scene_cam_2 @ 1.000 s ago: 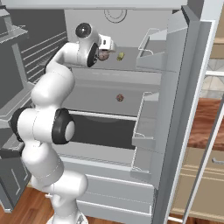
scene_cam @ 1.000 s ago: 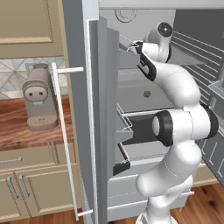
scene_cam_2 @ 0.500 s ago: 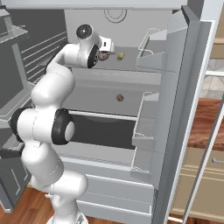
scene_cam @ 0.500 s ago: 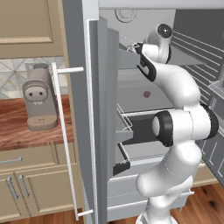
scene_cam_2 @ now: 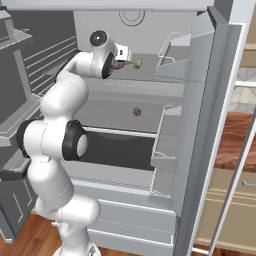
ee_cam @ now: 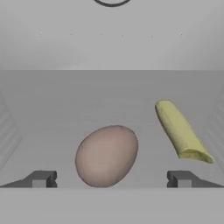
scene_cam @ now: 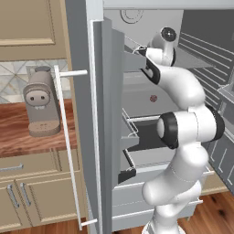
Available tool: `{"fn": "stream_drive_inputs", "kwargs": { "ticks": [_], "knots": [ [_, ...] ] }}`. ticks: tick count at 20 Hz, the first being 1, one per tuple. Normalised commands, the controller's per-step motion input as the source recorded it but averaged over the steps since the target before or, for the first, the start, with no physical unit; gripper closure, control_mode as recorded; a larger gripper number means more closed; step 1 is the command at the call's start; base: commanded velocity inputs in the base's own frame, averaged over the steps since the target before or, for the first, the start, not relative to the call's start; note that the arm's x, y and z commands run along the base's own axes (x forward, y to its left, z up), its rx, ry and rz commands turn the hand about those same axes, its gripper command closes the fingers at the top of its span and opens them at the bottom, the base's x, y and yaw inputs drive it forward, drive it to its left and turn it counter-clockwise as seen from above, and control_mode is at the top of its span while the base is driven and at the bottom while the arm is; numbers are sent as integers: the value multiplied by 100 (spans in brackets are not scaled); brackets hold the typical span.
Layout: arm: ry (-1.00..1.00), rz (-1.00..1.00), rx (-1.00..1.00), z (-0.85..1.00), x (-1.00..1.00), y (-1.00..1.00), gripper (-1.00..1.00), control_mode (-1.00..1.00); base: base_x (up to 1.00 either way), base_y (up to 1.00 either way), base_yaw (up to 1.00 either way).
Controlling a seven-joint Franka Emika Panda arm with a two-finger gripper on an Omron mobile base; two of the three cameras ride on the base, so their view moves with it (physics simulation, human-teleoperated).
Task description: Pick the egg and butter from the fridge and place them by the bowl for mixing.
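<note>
The fridge stands open, and my arm reaches onto its top shelf. In the hand view the egg, a brownish-grey oval, lies on the grey shelf just ahead and between my fingertips. My gripper is open and holds nothing. The butter, a pale yellow oblong lump, lies to the right of the egg and a little further back. From the right base view my gripper hovers at the egg, with the butter just past it. The bowl is out of view.
A small reddish ball sits on the shelf below. Door bins hang close to the hand on the open fridge door, which has a long white handle. A coffee machine stands on the wooden counter.
The hand has edged slightly deeper over the top shelf toward the egg. The jaws have stayed wide open.
</note>
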Motion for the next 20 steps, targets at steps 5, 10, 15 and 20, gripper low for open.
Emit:
{"fn": "stream_drive_inputs", "kwargs": {
  "ticks": [5,10,15,20],
  "knots": [
    [3,0,0,0,37,0,-100,-100,0,0,0],
    [2,0,0,0,36,0,-100,-100,0,0,0],
    [2,0,0,-6,25,0,-100,-100,0,0,0],
    [2,0,0,-22,5,0,-100,-100,0,0,0]
  ]
}}
